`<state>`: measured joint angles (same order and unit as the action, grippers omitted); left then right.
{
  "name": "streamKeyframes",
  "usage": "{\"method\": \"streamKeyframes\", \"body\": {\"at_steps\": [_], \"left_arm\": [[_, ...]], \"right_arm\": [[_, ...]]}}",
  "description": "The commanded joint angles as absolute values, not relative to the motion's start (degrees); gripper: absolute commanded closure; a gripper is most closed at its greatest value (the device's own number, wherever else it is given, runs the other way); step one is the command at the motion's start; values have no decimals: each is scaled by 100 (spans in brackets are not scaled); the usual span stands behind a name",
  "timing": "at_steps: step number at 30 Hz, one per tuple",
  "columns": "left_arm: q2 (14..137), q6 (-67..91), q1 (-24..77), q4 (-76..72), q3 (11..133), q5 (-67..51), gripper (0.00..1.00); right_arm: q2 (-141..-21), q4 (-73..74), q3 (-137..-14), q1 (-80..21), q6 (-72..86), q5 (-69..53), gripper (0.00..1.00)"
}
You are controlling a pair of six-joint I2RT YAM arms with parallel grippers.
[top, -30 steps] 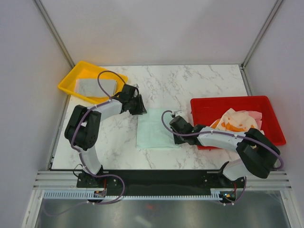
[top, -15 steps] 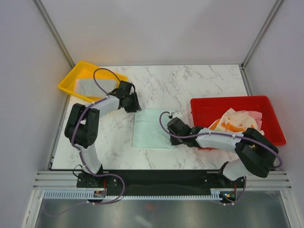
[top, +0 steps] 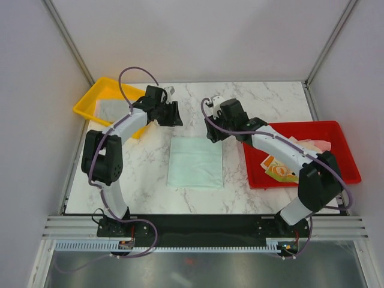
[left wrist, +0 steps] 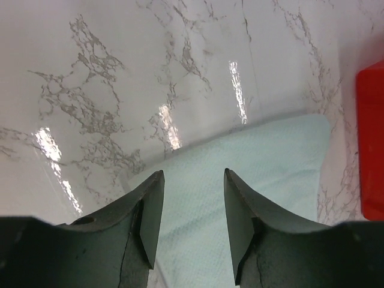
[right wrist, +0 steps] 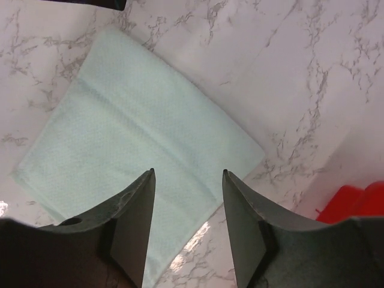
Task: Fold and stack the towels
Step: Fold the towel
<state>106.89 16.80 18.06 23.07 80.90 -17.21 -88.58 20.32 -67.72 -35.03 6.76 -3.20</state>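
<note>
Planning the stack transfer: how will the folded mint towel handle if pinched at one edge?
Mint towel probably floppy: thin, flat, creased, so an edge pinch likely lets it droop and unfold. A push may slide or bunch it on the glossy table.

We get bright, even overhead light, soft shadows. The glossy marble table (left wrist: 90,54) throws white glare streaks in the left wrist view; the weave on the mint towel (right wrist: 132,120) is barely visible.
</note>
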Motion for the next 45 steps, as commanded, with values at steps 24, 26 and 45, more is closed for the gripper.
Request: {"method": "streamKeyframes", "body": {"at_steps": [24,26,45], "left_arm": [[12058,-931,1178,3225,8771,-3612,43],[12146,-1002,1152,3296,8833,-3700,44],[12507,-1274,1011,3735,9264,-3832,52]], "right_arm": [[-12489,5255,-10054,-1828,-2839,-3770,34],[-12612,5317,-10186,-1811,-2874,-3779,36],[-13157,5432,-10626,-1626,-2690,-3797,77]]}}
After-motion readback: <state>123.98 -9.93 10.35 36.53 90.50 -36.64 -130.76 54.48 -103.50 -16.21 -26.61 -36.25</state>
